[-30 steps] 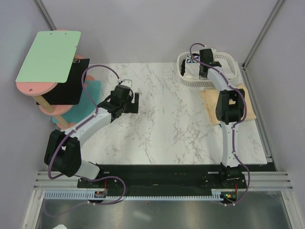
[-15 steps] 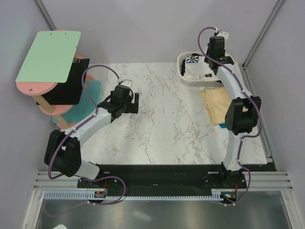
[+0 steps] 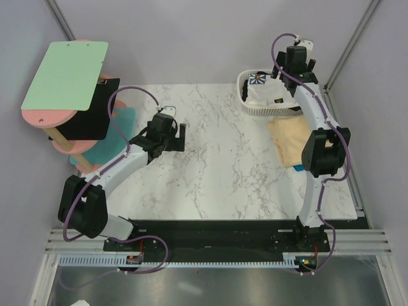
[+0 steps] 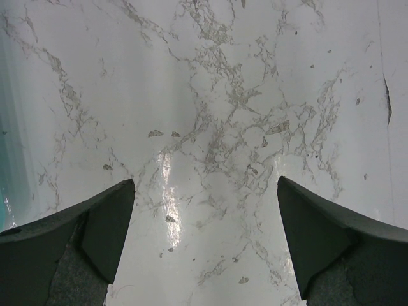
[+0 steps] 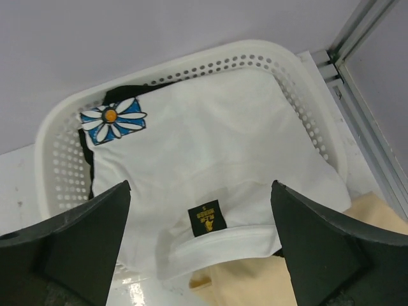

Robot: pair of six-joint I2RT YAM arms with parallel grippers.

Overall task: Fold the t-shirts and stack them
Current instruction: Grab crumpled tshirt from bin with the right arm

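Top external view shows the right arm (image 3: 313, 108) stretched tall over the basket (image 5: 210, 54). The right gripper (image 5: 199, 188) is wide open, holding nothing. The white t-shirt (image 5: 210, 146) lies in the basket, the tan t-shirt (image 3: 290, 137) on the table (image 4: 210, 95) beside it. The bent left arm (image 3: 115, 169) has its left gripper (image 4: 205, 185) wide open and empty too.

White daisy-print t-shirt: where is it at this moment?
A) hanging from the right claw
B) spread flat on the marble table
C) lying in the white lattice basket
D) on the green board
C: in the right wrist view the white daisy-print t-shirt lies in the white basket, its collar edge draped over the near rim, and the right claw is above it, open and holding nothing.
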